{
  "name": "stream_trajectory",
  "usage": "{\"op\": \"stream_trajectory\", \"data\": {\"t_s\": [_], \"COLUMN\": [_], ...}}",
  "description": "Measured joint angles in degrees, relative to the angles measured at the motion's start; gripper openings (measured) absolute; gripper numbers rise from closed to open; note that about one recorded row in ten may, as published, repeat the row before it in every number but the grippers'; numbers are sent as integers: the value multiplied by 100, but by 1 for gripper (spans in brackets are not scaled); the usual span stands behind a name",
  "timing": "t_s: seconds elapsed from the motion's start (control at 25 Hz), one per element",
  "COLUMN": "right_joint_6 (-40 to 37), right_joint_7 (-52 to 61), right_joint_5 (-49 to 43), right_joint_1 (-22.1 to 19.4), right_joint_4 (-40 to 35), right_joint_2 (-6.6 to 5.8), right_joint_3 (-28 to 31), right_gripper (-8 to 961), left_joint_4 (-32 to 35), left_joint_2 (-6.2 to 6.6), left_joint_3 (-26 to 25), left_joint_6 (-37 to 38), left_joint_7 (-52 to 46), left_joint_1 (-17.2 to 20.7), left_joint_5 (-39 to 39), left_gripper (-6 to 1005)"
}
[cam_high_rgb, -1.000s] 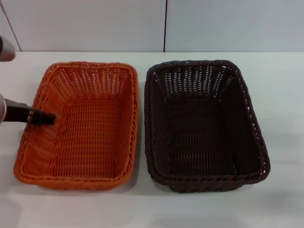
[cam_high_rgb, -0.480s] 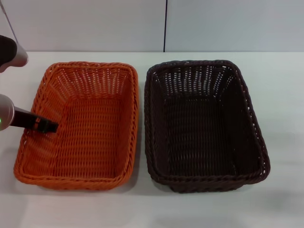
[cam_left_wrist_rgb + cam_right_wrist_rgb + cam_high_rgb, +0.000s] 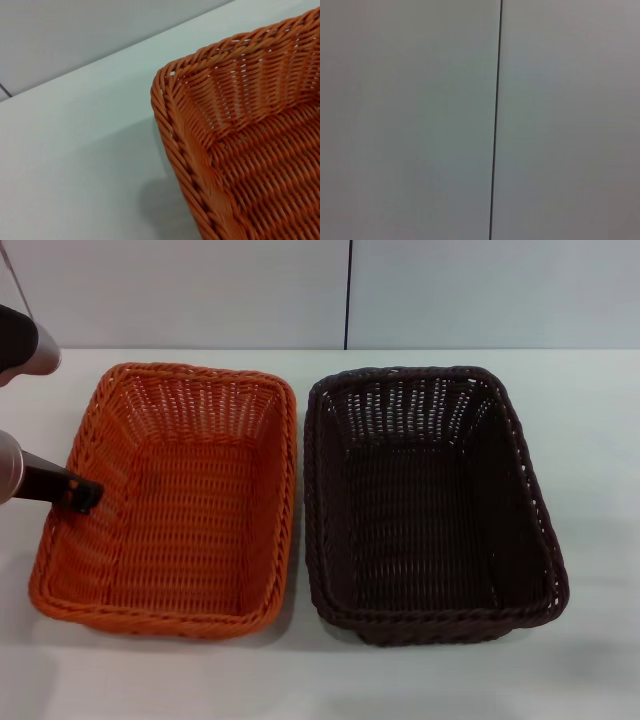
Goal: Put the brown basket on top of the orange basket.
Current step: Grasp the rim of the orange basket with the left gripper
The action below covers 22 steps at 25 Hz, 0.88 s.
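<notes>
**Q:** What has changed at the left claw [image 3: 85, 493]?

**A:** It has drawn back from inside the orange basket [image 3: 200, 510] to that basket's left rim, and the basket has shifted slightly, its far edge now sitting a little higher in the head view. Contact looks likely; whether the claw is apart, together, or clamped on the rim cannot be told.

**Q:** Where is the brown basket [image 3: 430, 510]?

**A:** Untouched on the white counter [image 3: 590, 440], just beside the orange basket, to its right. The right claw is out of view; its wrist camera faces a blank wall [image 3: 420, 120].

**Q:** Meaning for the task?

**A:** Stacking has not begun; the arm at work is at the orange basket.
</notes>
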Motion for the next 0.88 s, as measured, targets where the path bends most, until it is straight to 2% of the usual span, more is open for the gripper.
{"op": "stream_trajectory", "data": {"t_s": [0.24, 0.48, 0.84, 0.88], "right_joint_6": [2, 42, 56, 67], "right_joint_7": [0, 0, 0, 0], "right_joint_5": [0, 0, 0, -1], "right_joint_1": [-16, -15, -58, -70], "right_joint_4": [-4, -12, -60, -73], "right_joint_2": [0, 0, 1, 5], "right_joint_3": [0, 0, 0, 0], "right_gripper": [626, 625, 624, 624], "left_joint_4": [7, -385, -730, -1300], "left_joint_2": [2, 4, 4, 3], "left_joint_3": [59, 194, 191, 175], "left_joint_6": [0, -61, -197, -546], "left_joint_7": [143, 700, 903, 1471], "left_joint_1": [11, 93, 131, 111], "left_joint_5": [114, 265, 267, 269], "left_gripper": [284, 277, 275, 275]}}
